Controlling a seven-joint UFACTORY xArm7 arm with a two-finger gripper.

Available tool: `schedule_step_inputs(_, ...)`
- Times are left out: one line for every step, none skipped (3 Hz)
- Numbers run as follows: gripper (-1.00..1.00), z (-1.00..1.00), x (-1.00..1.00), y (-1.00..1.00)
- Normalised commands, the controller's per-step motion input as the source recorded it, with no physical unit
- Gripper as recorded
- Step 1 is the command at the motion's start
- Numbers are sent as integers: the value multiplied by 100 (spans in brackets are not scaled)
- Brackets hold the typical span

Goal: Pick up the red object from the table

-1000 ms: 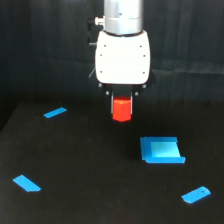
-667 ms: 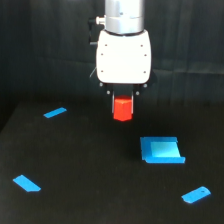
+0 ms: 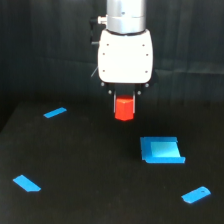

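One red object [image 3: 124, 108] is gripped by the end effector [image 3: 124, 100] at frame center, above the black surface [image 3: 90, 170] dotted with blue pieces [image 3: 161, 150].

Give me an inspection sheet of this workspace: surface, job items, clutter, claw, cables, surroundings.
Surface: the table is flat, matte black, no spills seen.
Job's things: the red object sits directly under the arm, between the claw's tips; whether it touches the table cannot be told.
Clutter: four blue pieces: a thin strip at the exterior view's left, a flat piece at lower left, a larger rectangular piece right of centre, a small rounded piece at lower right. All lie apart from the red object.
Claw: the claw points straight down, shut on the red object's top.
Cables: a short black one at the left of the arm's wrist, above the claw.
Surroundings: dark curtain backdrop behind the table.
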Motion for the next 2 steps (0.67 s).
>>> schedule_step_inputs(-100,12,11,3)
schedule_step_inputs(-100,9,5,0)
